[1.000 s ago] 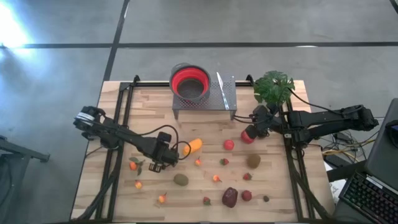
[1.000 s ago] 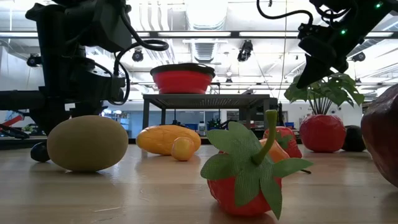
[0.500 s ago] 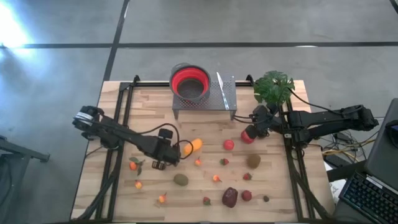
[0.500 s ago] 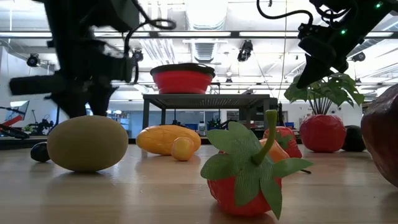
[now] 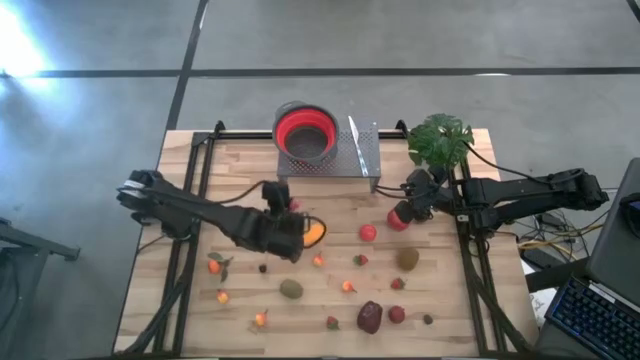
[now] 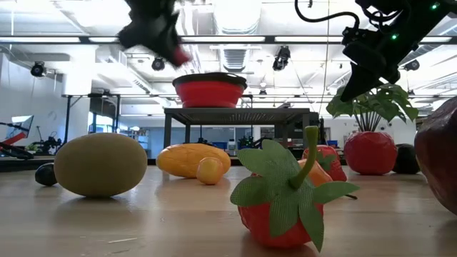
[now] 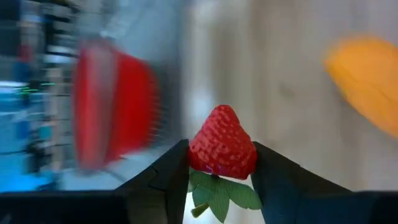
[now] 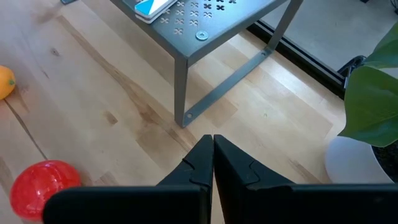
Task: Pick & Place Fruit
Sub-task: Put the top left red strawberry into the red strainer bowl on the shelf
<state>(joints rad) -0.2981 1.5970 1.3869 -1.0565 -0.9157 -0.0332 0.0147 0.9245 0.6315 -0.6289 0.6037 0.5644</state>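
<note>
My left gripper [image 5: 289, 213] is above the table, in front of the metal stand, shut on a red toy strawberry [image 7: 222, 147]; the low view shows it high up [image 6: 168, 37]. Other toy fruits lie on the wooden table: an elongated orange one [image 5: 313, 233], a red one [image 5: 368, 233], two kiwis [image 5: 407, 259] [image 5: 291, 289], a dark maroon one [image 5: 370, 316] and several small ones. My right gripper [image 8: 212, 148] is shut and empty near the stand's right leg, above a red apple [image 5: 399, 219]. My left gripper pinches the strawberry's body [image 7: 214, 158] between its two fingers [image 7: 169, 169], one on each side. The pointed tip faces away from the wrist and the green leaves [image 7: 217, 194] lie back between the fingers. The strawberry is lifted clear of the table.
A red-lined round bowl [image 5: 305, 132] sits on a perforated metal stand [image 5: 358, 155] at the table's far edge. A green potted plant [image 5: 440, 138] stands at the far right corner. Black rails [image 5: 185, 240] run along both sides of the table.
My left gripper has risen from low over the table's left-centre and moved toward the far edge and right, toward the stand and bowl, carrying the strawberry up with it. The right arm has kept still.
</note>
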